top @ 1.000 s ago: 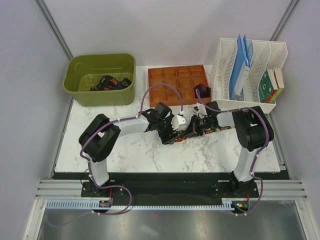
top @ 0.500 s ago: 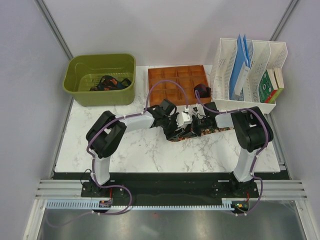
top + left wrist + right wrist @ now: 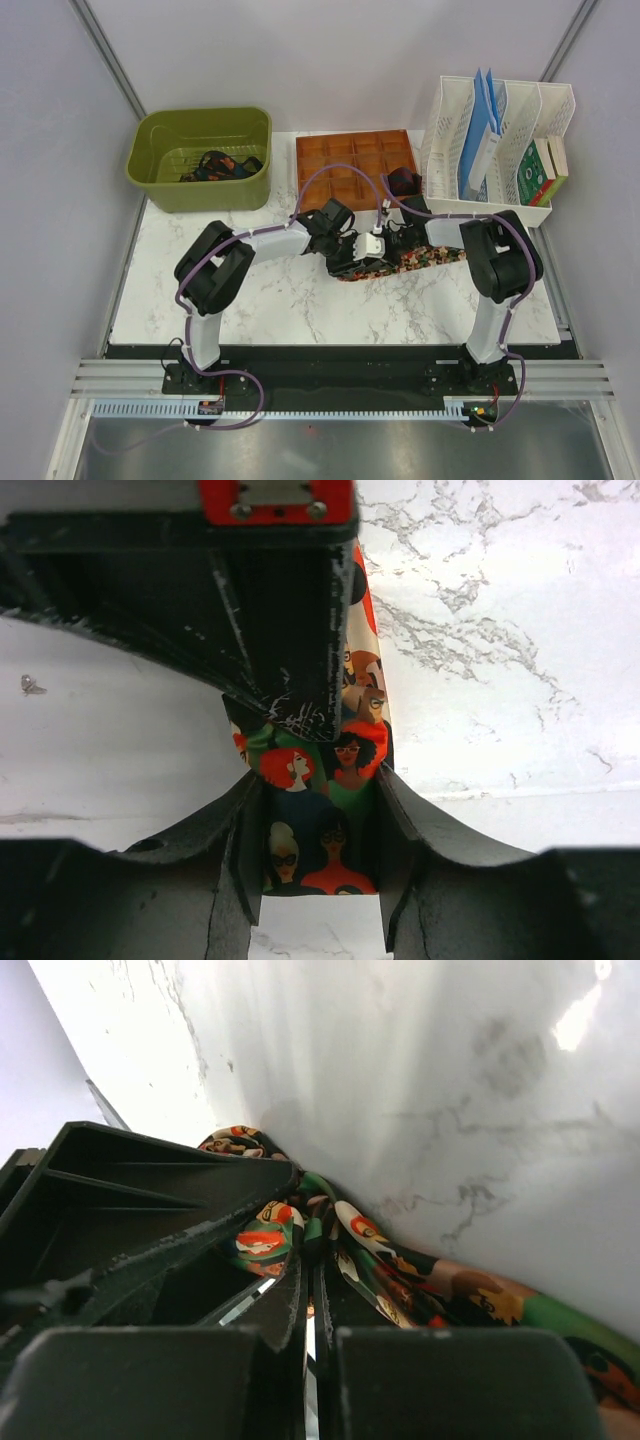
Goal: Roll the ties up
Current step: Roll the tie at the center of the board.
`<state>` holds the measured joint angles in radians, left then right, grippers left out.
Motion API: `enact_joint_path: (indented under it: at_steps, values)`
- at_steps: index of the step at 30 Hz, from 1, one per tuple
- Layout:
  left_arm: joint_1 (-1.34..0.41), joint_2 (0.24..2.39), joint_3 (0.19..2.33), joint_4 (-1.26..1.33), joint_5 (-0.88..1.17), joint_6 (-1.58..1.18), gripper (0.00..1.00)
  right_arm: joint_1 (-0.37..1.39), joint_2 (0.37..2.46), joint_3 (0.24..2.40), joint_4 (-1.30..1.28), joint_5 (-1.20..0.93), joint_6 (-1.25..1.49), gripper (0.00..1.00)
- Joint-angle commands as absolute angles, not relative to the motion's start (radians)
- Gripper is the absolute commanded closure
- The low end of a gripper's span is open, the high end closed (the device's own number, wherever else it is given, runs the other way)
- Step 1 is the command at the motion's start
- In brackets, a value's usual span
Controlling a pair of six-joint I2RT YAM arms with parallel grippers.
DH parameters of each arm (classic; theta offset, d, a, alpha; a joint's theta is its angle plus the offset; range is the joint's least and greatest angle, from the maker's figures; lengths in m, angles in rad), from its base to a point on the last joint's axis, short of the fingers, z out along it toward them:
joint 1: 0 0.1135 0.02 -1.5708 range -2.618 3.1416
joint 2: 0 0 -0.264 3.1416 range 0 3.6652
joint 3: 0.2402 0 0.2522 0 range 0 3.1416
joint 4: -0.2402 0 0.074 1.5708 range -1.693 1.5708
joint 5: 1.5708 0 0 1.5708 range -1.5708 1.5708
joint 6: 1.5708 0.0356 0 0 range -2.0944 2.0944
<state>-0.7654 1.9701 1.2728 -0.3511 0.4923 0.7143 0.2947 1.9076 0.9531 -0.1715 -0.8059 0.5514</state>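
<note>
Midway between the tabletop's (image 3: 250,300) near and far edges, left gripper (image 3: 318,825) is straddling the printed tie (image 3: 352,752), jaws half-wide; right gripper (image 3: 310,1272) is pinching it; rolling probably needs aligned edges

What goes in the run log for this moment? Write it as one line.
phase: roll speckled tie | left gripper: jaws straddle it, grip unclear | right gripper: shut, pinching it

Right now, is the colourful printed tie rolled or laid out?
Mostly laid out: the colourful face-printed fabric tie lies as a long strip on the white marble table; its covered end, cannot tell.
</note>
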Motion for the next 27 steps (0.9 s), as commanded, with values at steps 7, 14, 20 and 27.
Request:
enact_joint_path:
  at_steps: [7,14,20,27]
  values:
    - [-0.753,1.982,1.302,-0.523,0.526,0.908,0.58,0.299,1.994,0.986,-0.212,-0.733,0.411,1.00]
    - [-0.675,1.887,1.264,-0.549,0.575,0.853,0.27,0.304,2.063,0.960,-0.095,-0.736,0.494,1.00]
    - [-0.666,1.829,1.201,-0.491,0.549,0.786,0.14,0.307,2.054,0.916,-0.022,-0.746,0.541,1.00]
    - [-0.666,1.838,1.209,-0.421,0.535,0.732,0.23,0.307,2.045,0.887,-0.006,-0.742,0.554,1.00]
